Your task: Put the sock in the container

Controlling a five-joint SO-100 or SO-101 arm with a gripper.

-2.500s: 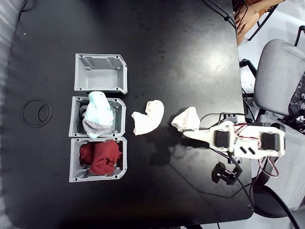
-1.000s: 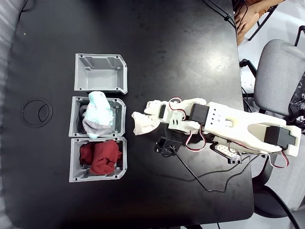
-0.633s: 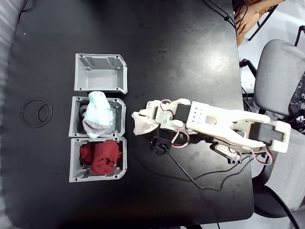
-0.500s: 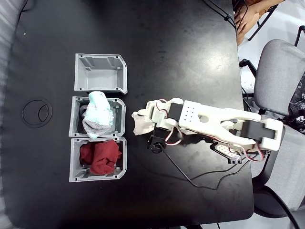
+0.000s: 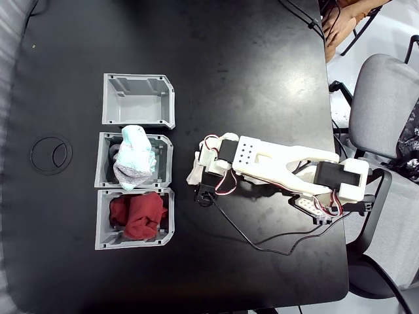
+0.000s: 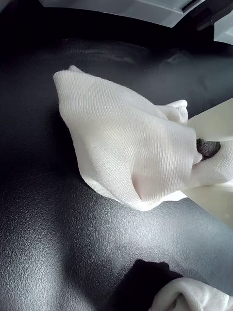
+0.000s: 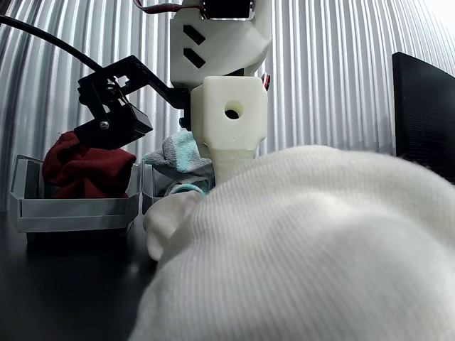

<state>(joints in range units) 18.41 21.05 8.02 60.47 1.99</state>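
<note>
Sock [image 6: 131,155]: cream ribbed fabric lying on the black table [image 5: 262,65], roughly mid-table and a little toward its right edge in the fixed view, just beside the middle bin; in the wrist view its right end is bunched against a pale finger [image 6: 213,126].
Pincer [image 5: 198,175]: down on the sock. The wrist view shows fabric gathered around a dark pad tip, so I judge it pinching the sock, with both fingers in view.
Risk, grip: the hold looks to be on one end only (most of the fabric trails free toward the bins), so a lift could let the sock slip out or drag along the table.
Risk, wrong bin: the trailing end could catch on the bin with mint-and-grey fabric [image 5: 134,159] or the bin with dark red fabric [image 5: 136,217], both closer than the target.
Risk, neighbour: a second white sock bundle [image 7: 306,249] lies close by in the other view and could be snagged.
Arm [image 5: 288,171]: stretched low from its base near the table's right edge toward the bins, wrist tipped downward, cable [image 5: 262,242] looping beside it.
Container [image 5: 139,99]: empty grey bin, farthest of the row toward the table's top edge in the fixed view, well apart from the sock.
</note>
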